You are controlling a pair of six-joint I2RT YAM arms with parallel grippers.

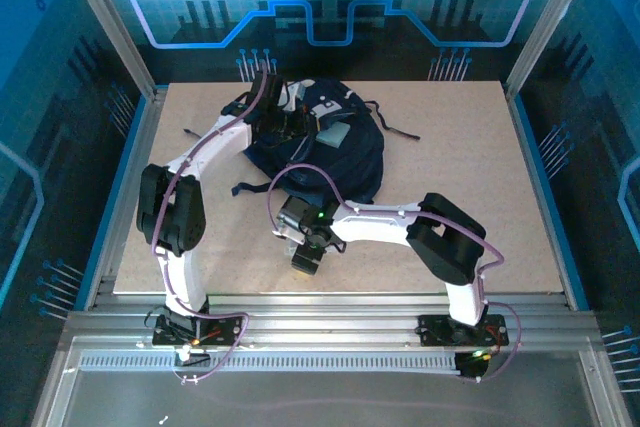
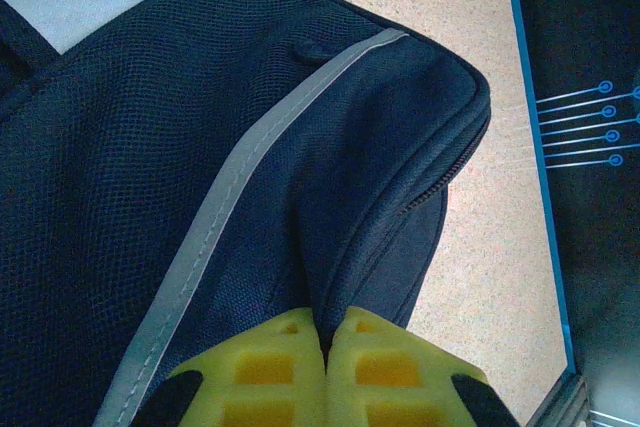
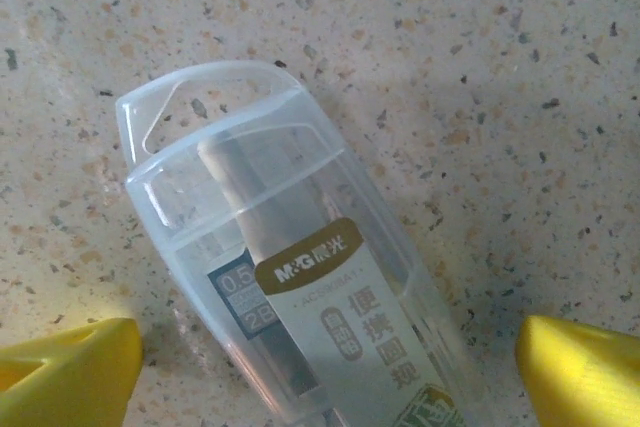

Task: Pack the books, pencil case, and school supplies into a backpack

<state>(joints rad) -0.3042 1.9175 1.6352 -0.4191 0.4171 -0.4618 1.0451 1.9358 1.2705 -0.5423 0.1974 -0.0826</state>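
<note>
The pencil case [image 3: 300,297] is seen lying flat on the table [image 3: 470,67], near the backpack [image 1: 330,152] on its arm-base side. It is straddled by the right gripper [image 3: 330,367], jaws apart and clear of it. It is judged light, stiff and slick, best pinched across its long sides. A backpack fold is clamped by the left gripper [image 2: 325,347].

Left arm reaches far forward, its pincer [image 2: 325,339] pressed shut on a fold of the backpack [image 2: 150,147]; right arm bends inward, pincer [image 3: 330,372] pointing down (jaws spread wide).
</note>
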